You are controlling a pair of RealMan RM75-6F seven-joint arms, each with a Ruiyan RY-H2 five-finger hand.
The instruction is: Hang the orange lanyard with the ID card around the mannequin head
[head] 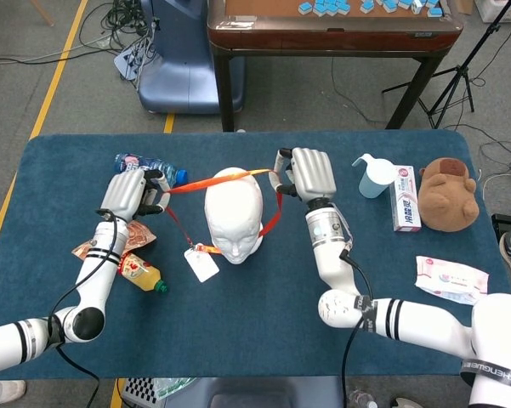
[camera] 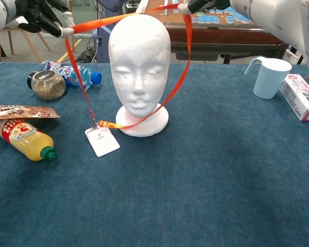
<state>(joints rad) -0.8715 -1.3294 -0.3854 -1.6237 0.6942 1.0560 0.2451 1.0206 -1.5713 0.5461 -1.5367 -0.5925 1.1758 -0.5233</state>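
Lanyard (camera: 181,77) over mannequin head (camera: 139,56) (both hands gripping)

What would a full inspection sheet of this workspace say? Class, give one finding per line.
Surface: dark blue cloth-covered table, flat.
Job's things: orange ribbon lanyard stretched over white foam mannequin head; white ID card lies on the cloth.
Clutter: glass jar, water bottle, yellow squeeze bottle, pale blue cup, toothpaste box, brown plush toy, wipes pack.
Hands: left hand and right hand each hold the lanyard.
Cables: floor cables.
Surroundings: mahjong table.
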